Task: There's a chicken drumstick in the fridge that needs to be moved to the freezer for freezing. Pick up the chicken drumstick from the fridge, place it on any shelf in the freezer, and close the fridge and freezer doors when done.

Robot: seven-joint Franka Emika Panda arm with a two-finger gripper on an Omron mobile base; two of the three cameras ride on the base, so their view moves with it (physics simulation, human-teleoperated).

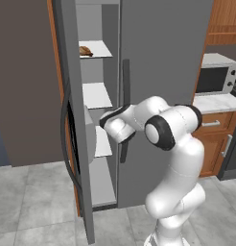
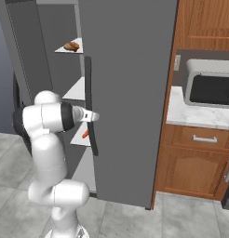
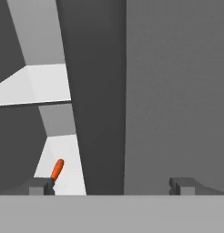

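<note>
The chicken drumstick [image 1: 85, 51] [image 2: 72, 46], golden-brown, lies on the top narrow white shelf [image 1: 101, 49] of the freezer [image 1: 103, 96]. The freezer door [image 1: 71, 120] stands swung open to the left. The wider fridge door [image 1: 163, 72] [image 2: 130, 93] is shut, so the fridge's inside is hidden. My gripper [image 2: 94, 116] [image 3: 111, 186] hangs at mid height by the fridge door's long dark handle [image 2: 90, 107], well below the drumstick. It is open, with nothing between its fingertips [image 3: 41, 185].
A small orange stick [image 3: 57, 169] [image 2: 85, 134] lies on a lower freezer shelf. To the right are a microwave [image 1: 216, 74] on a pale counter [image 2: 195, 116] and brown wooden cabinets [image 2: 195, 162]. Grey floor tiles [image 1: 33, 202] lie left of the open door.
</note>
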